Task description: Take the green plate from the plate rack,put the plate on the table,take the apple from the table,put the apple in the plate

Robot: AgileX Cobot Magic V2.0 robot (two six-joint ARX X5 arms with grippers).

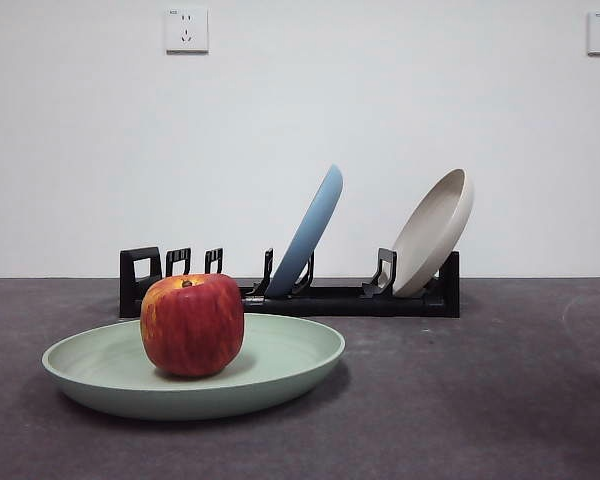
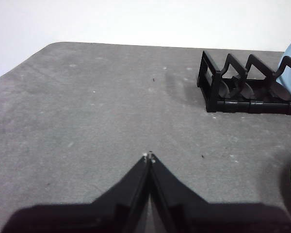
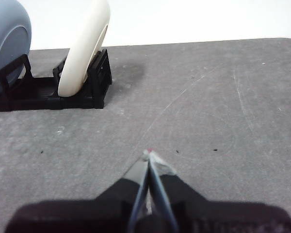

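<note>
Evidently complete: the apple (image 1: 192,325) rests in the green plate (image 1: 280,365); left end effector (image 2: 149,156) and right end effector (image 3: 148,154) pressed together, withdrawn.

light blue plate (image 1: 308,232) leaning upright, cream-white plate (image 1: 433,232) tilted beside it, two wall sockets (image 1: 186,30)

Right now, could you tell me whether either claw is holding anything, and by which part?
Nothing is held: the left claw and right claw are both shut over bare table.
</note>
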